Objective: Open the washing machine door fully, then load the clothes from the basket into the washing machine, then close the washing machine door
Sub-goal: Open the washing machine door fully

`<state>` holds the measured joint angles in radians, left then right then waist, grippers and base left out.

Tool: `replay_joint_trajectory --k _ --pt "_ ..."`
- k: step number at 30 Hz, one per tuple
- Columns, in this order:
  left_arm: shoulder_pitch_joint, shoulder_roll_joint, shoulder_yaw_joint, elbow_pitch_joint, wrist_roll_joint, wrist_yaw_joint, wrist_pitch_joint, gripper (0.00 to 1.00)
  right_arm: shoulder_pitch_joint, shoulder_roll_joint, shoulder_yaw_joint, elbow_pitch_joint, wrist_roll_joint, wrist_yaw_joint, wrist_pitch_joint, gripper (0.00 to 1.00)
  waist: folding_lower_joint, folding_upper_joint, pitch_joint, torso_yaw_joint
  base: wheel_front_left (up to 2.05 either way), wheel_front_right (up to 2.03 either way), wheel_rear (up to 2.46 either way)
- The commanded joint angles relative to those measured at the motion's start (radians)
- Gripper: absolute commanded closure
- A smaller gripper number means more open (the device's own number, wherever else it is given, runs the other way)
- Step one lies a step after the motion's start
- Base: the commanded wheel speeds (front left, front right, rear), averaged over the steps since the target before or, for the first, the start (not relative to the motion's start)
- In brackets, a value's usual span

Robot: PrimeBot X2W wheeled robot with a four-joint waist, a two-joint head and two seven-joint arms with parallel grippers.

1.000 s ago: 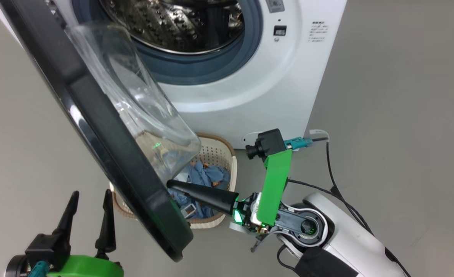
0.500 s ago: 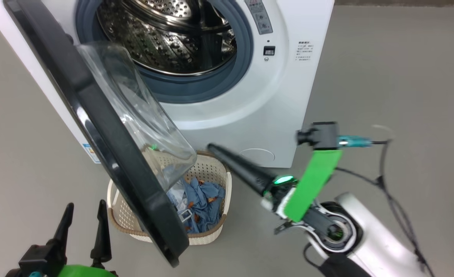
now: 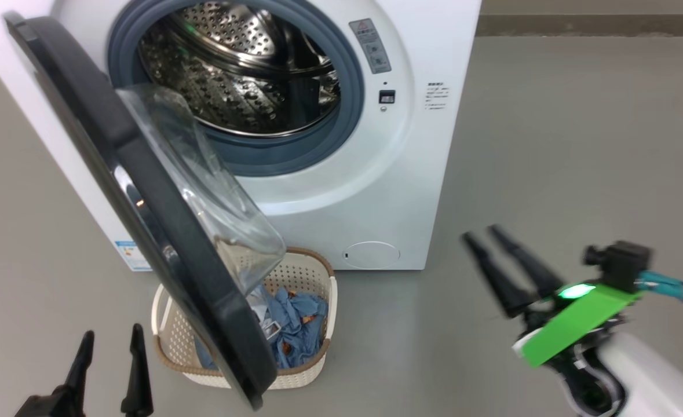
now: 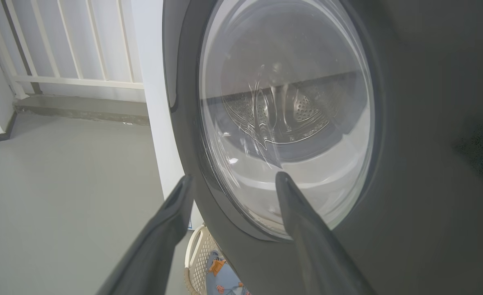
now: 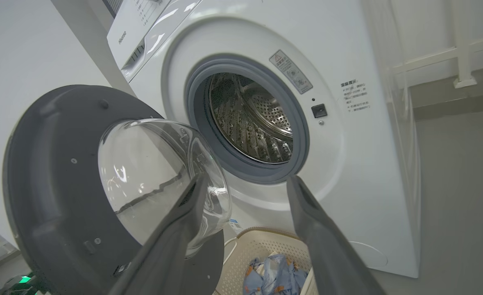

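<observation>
Now the large round washing machine door (image 3: 144, 220), a wide glossy black ring around a bulging clear glass bowl, stands swung out at the left of the big white front-loading washing machine (image 3: 387, 185), baring the perforated steel drum (image 3: 243, 75) and blue-grey rubber gasket (image 3: 295, 159). Under its lower edge, on the grey floor (image 3: 550, 145) before the machine, sits the small cream plastic basket (image 3: 303, 278) with a brown woven-look rim, holding light-blue clothes (image 3: 295, 321) with orange-brown prints. The left gripper (image 3: 113, 333), near the door's outer face, and the right gripper (image 3: 481, 233), well apart to the right, both have dark fingers spread, holding nothing.
</observation>
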<state>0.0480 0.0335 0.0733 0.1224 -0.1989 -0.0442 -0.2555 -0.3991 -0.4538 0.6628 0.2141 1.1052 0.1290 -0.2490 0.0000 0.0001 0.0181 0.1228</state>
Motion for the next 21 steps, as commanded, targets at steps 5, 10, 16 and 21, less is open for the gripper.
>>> replay_joint_trajectory --k 5,10,16,21 --pt "0.008 0.017 0.053 -0.039 -0.003 0.004 -0.006 0.0 0.139 0.047 -0.269 -0.038 -0.225 0.002 -0.012 0.0 0.0 -0.0001 -0.019 -0.03 0.0 0.0 0.0" --pt "0.027 0.017 0.064 -0.038 -0.002 -0.001 -0.006 0.0 0.301 0.138 -0.473 -0.069 -0.482 0.002 -0.013 0.0 0.0 -0.0001 -0.03 -0.045 0.0 0.0 0.0" --pt "0.033 0.017 0.069 -0.04 -0.003 0.0 -0.006 0.0 0.4 0.22 -0.597 -0.095 -0.667 0.002 -0.013 0.0 0.0 -0.0001 -0.029 -0.05 0.0 0.0 0.0" --pt "0.037 0.017 0.07 -0.041 -0.003 0.003 -0.006 0.0 0.446 0.258 -0.668 -0.117 -0.779 0.002 -0.013 0.0 0.0 -0.0001 -0.03 -0.048 0.0 0.0 0.0"
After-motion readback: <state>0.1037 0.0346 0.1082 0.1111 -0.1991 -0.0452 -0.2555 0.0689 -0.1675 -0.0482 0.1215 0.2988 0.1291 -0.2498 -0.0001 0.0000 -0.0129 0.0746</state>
